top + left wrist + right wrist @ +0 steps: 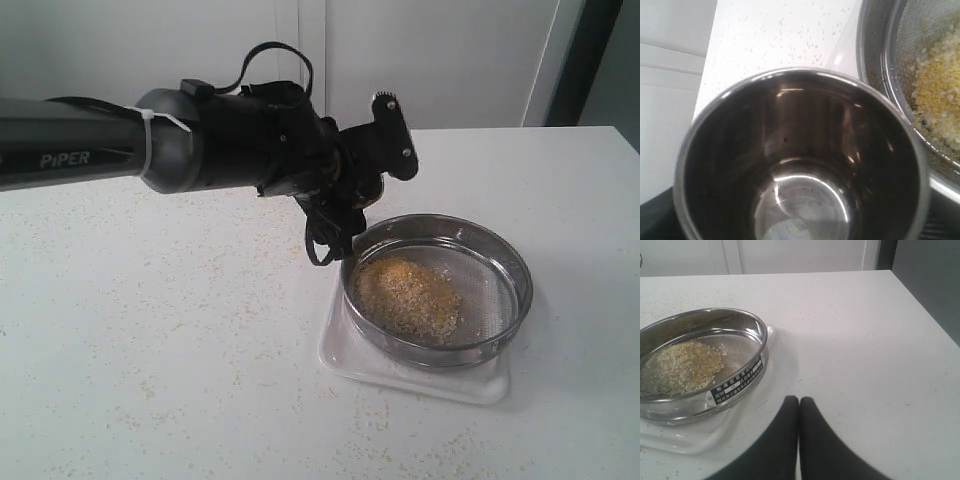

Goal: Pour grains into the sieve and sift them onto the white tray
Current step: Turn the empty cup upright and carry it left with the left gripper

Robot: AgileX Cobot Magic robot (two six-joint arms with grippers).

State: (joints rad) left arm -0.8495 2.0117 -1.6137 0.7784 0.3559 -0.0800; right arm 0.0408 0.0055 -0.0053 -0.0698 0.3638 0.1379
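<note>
The sieve (pixel 492 288) rests on the white tray (pixel 400 376) and holds a heap of yellow and beige grains (pixel 408 296) on its left half. My left gripper (pixel 348 212) hangs just beyond the sieve's far-left rim, shut on a small steel cup (pixel 800 150). The cup is tipped and looks empty inside, with the sieve (pixel 875 60) and grains (pixel 940 95) right beside its mouth. My right gripper (pixel 799 401) is shut on nothing, well above the table, with the sieve (pixel 735 385), grains (pixel 680 367) and tray (pixel 690 440) ahead to its left. It does not show in the exterior view.
Stray grains (pixel 130 200) are scattered over the white table, mostly left of the tray and in front of it. The table's far edge (pixel 500 128) meets a white wall. A dark panel (pixel 925 285) stands past the table's side edge.
</note>
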